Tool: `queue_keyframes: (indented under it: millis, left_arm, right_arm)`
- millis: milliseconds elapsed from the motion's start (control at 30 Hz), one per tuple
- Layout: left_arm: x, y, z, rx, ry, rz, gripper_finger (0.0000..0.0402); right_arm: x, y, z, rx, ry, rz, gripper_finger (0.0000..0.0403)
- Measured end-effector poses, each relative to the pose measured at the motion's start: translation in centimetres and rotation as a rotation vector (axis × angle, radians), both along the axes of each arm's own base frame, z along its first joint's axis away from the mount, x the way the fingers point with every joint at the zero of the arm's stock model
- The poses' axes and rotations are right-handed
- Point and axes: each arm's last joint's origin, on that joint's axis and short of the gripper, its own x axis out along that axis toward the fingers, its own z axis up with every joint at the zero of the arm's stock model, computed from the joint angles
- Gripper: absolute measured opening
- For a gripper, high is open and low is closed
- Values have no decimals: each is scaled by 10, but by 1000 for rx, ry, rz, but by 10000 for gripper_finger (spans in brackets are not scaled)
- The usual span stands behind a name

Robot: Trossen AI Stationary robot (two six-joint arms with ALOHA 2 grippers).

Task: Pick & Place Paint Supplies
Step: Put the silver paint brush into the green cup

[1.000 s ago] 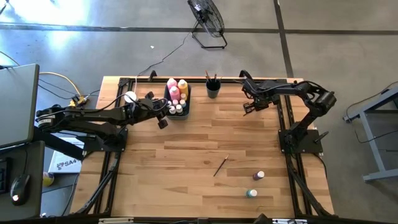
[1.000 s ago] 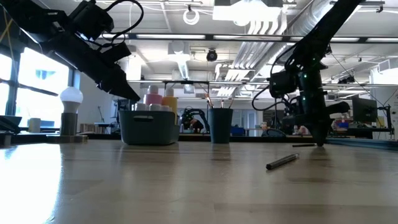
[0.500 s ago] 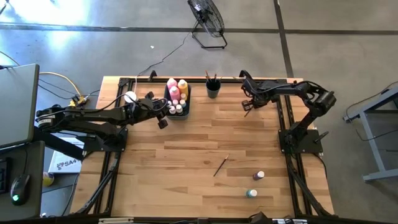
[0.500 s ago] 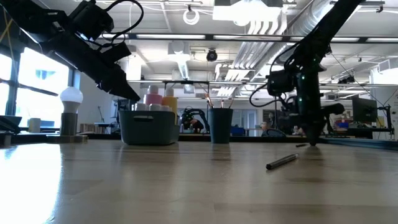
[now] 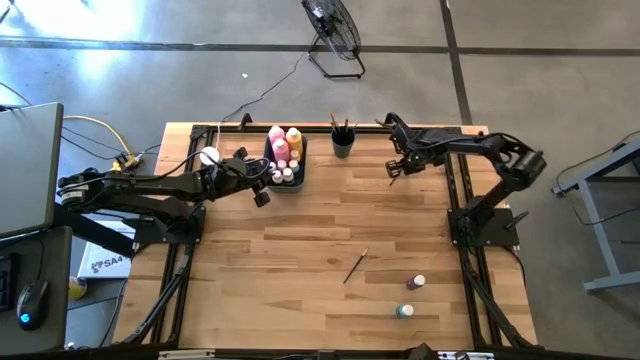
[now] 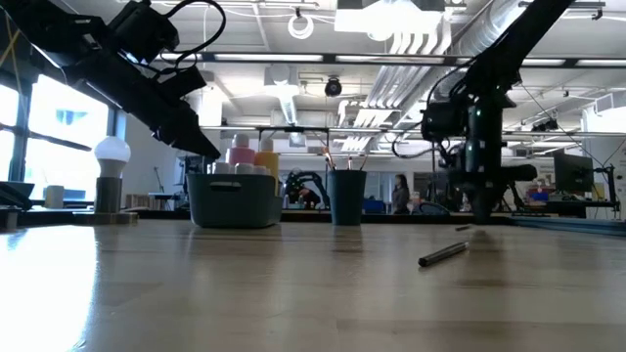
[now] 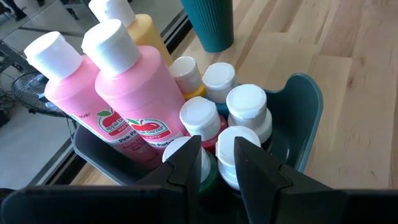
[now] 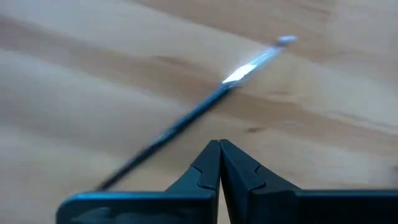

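Note:
A dark bin (image 5: 286, 172) at the far left holds tall pink (image 7: 134, 93) and yellow (image 7: 146, 37) squeeze bottles and several small white-capped paint bottles (image 7: 245, 106). My left gripper (image 7: 217, 163) hangs just over the bin's near end, open by a narrow gap with nothing between its fingers. A teal cup (image 5: 342, 145) beside the bin holds brushes. My right gripper (image 8: 219, 146) is shut and points down just above a thin dark paintbrush (image 8: 186, 118) that lies on the table at the far right.
Another paintbrush (image 5: 355, 267) lies mid-table. Two small paint bottles (image 5: 418, 283) (image 5: 404, 311) stand near the front right. A white knob on a tan base (image 5: 209, 156) stands left of the bin. Bare wood lies between bin and front edge.
My right gripper, still shut, has risen a little off the table top and tipped to point more steeply down. The thin paintbrush beneath it stays on the table.

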Motion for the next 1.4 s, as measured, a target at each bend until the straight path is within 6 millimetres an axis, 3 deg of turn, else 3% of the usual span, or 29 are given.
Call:
queue_keyframes:
  millis: [200,300,600,733,1067,1400]
  left_arm:
    - [0,0,0,0,0,0,90]
    - [0,0,0,0,0,0,90]
    - [0,0,0,-3,1,1,90]
    - [0,0,-1,-6,7,0,90]
    - [-1,0,-2,-20,13,5,90]
    - [-1,0,-2,-23,11,7,90]
  right_arm:
    - [3,11,35,-39,-215,33,2]
    - [8,15,42,-57,-270,58,2]
    - [38,25,20,-39,-267,118,2]
    - [41,29,9,-2,-216,130,2]
    - [36,36,5,47,-134,133,2]
    - [44,31,8,-5,-226,154,2]
